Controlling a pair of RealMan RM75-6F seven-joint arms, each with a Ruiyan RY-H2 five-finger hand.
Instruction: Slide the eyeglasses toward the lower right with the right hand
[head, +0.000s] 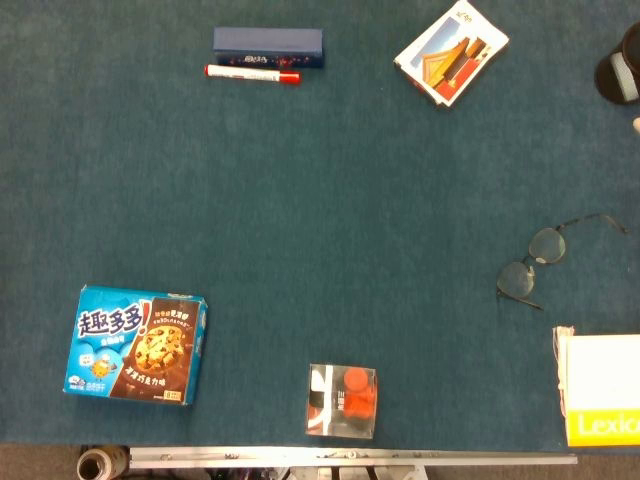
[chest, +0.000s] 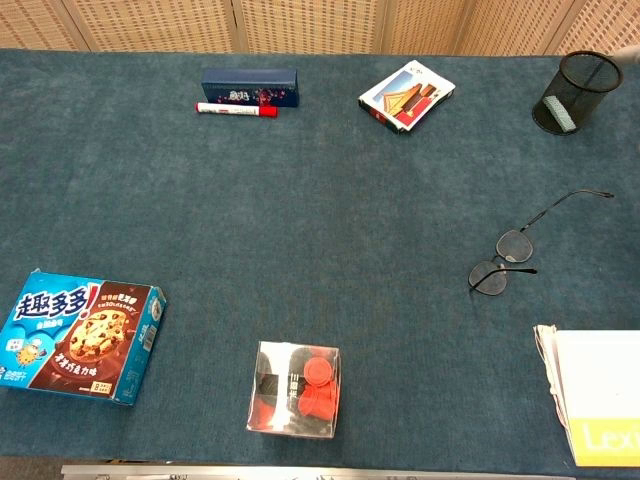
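The thin-framed eyeglasses (head: 540, 262) lie open on the blue table cloth at the right, one temple arm stretched toward the right edge; the chest view shows the eyeglasses (chest: 510, 255) too. Nothing touches them. Only a pale sliver of my right hand (head: 636, 124) shows at the right edge of the head view, well above the glasses, and how its fingers stand is hidden. My left hand appears in neither view.
A white and yellow book (head: 605, 402) lies just below the glasses at the lower right. A black mesh cup (chest: 575, 92) stands at the far right, with a picture card pack (head: 451, 53), a blue case (head: 267, 45) and a red marker (head: 252, 73) along the back. A cookie box (head: 136, 343) and a clear box of red parts (head: 343, 400) sit near the front.
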